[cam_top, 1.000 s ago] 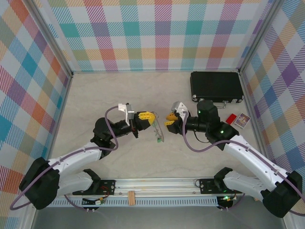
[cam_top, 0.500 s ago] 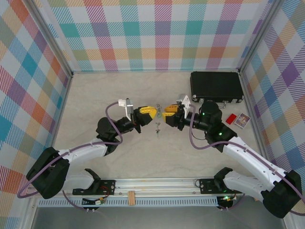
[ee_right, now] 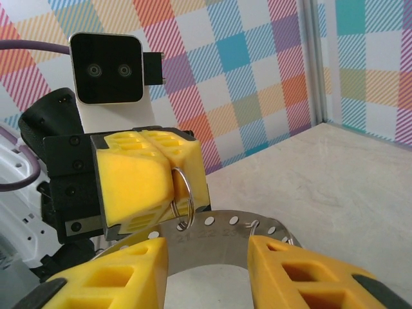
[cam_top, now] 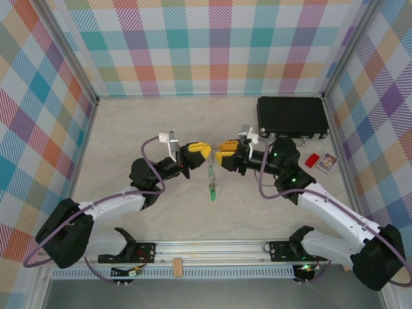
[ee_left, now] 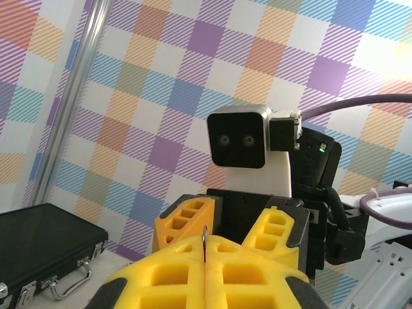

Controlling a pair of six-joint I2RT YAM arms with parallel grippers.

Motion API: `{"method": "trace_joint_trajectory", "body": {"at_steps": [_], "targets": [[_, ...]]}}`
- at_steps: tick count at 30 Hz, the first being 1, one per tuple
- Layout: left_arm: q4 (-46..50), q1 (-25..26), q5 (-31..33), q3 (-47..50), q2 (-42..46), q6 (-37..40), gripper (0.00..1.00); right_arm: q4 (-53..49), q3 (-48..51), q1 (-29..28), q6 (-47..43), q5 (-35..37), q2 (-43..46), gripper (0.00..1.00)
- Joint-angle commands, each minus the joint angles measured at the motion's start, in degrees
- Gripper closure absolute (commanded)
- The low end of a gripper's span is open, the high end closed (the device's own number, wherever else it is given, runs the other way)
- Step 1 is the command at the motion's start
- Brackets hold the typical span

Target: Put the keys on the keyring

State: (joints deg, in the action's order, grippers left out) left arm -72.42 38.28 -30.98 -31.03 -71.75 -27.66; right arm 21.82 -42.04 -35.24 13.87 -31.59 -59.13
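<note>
Left hand (cam_top: 206,152): clenched on wire loop (ee_right: 186,201) threaded through keyring (ee_right: 219,237). Right hand (cam_top: 221,156): released, fingers straddling keyring's band. Key (cam_top: 212,192) dangles beneath.

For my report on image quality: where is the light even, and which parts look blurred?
Top external: even soft light, faint shadows, sharp, though the ring is edge-on and hard to see. Left wrist: the left end effector is slightly soft close up, the right end effector sharp. Right wrist: its fingers soft, ring holes crisp.
</note>
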Motion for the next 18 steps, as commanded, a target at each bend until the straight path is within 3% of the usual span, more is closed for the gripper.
{"method": "trace_joint_trajectory", "body": {"at_steps": [1, 18], "targets": [[-4.17, 0.74, -1.04, -2.11, 0.58, -0.81, 1.0, 3.58, -1.89, 0.69, 3.2, -3.43, -1.44, 0.63], [-4.04, 0.76, -0.75, -1.76, 1.25, -0.33, 1.0, 6.67, -2.38, 3.25, 6.34, -8.8, -2.26, 0.6]]}}
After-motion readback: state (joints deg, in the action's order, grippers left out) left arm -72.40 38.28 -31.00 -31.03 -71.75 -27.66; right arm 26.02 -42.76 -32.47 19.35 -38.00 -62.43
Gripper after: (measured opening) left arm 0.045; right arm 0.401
